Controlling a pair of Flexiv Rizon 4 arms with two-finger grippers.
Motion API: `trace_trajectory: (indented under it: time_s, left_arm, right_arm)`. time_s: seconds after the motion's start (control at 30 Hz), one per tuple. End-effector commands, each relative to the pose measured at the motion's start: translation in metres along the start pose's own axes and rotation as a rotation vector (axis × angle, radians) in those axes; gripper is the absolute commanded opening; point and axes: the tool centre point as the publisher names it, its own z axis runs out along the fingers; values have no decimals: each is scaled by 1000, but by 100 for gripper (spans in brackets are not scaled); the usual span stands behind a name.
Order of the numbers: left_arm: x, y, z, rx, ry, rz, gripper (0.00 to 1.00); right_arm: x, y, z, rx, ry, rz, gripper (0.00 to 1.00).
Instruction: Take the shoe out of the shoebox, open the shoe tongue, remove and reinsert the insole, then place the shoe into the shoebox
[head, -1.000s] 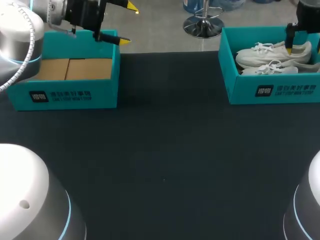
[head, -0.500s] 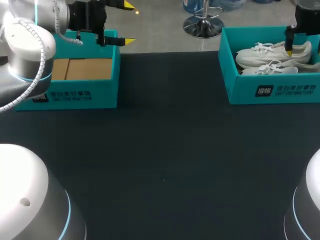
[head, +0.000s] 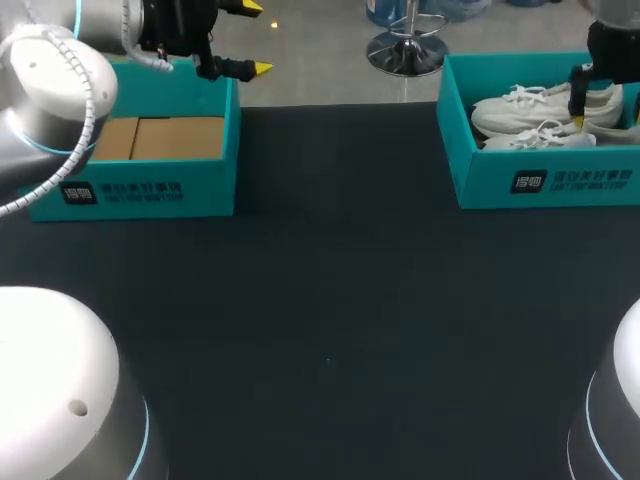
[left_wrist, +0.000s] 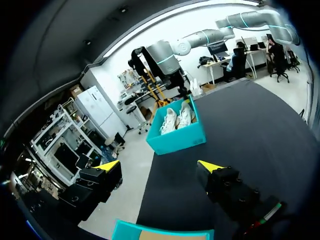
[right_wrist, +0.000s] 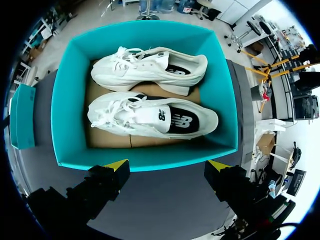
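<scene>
Two white shoes lie side by side in the teal shoebox (head: 540, 182) at the table's far right; in the right wrist view the nearer shoe (right_wrist: 150, 117) and the farther shoe (right_wrist: 150, 67) both show their laces and dark insoles. My right gripper (right_wrist: 168, 165) hangs open above the box's near wall, touching nothing. In the head view one finger (head: 580, 95) of it hangs over the shoes. My left gripper (head: 255, 38) is open and empty, high above the far edge of the other teal box (head: 130, 190). The left wrist view shows the shoebox (left_wrist: 176, 137) far ahead of the left gripper (left_wrist: 159, 165).
The teal box at the far left holds only a cardboard liner (head: 150, 138). Dark table surface (head: 330, 320) spreads between and in front of the two boxes. My arms' white bases (head: 60, 400) fill the near corners.
The left arm has swung, turning its gripper nearly in place. The right gripper's finger has sunk slightly toward the shoes.
</scene>
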Motion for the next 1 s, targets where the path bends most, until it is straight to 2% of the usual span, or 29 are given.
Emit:
trace_trajectory:
  time_s: [0.03, 0.4, 0.47, 0.53, 0.57, 0.6, 1.0]
  left_arm:
    - [-13, -4, 10, -402, -1, -580, 100]
    - [-9, 10, 16, -496, -248, -991, 100]
    - [-8, 15, 17, -532, -264, -1084, 100]
    - [-6, 20, 17, -562, -285, -1096, 100]
    - [-7, 22, 17, -549, -297, -1064, 100]
    - [-4, 21, 18, -516, -302, -944, 100]
    - [-4, 21, 18, -516, -302, -944, 100]
  right_arm:
    - [2, -12, 7, -11, 10, -2, 100]
    - [2, -35, 4, -35, 12, 38, 100]
    - [1, -39, 2, -35, 11, 41, 100]
    - [-1, -43, 1, -29, -6, 59, 100]
    - [-3, -45, 0, -38, -38, 64, 100]
    - [-3, -45, 0, -38, -38, 64, 100]
    - [-3, -45, 0, -38, -38, 64, 100]
